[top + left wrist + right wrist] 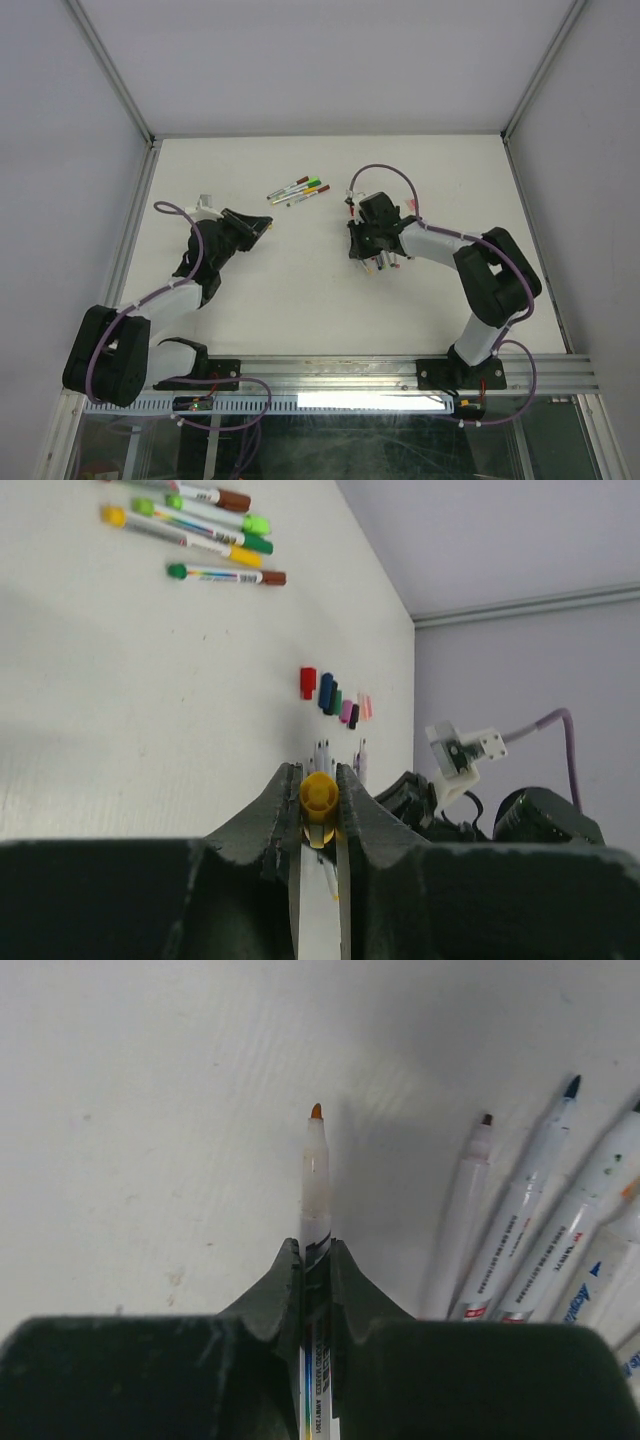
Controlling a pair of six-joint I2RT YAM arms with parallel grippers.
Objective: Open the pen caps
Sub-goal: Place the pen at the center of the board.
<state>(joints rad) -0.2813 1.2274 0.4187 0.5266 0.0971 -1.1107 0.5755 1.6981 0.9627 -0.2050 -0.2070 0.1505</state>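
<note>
Left jaws pinching yellow cap [319,795], right jaws pinching uncapped orange pen [316,1180], loose caps [328,692] on table [120,730]

Your left gripper [319,783] has its fingers closed on a yellow cap [319,796] at near centre. Farther off on the white table [120,720] lies a row of loose caps [327,691], red at its left end. At far left lie five capped pens [200,525].

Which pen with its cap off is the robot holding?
The orange-tipped pen, pinched in the right hand. The brown-tipped pen and the blue-tipped pen lie loose on the table beside it.
</note>
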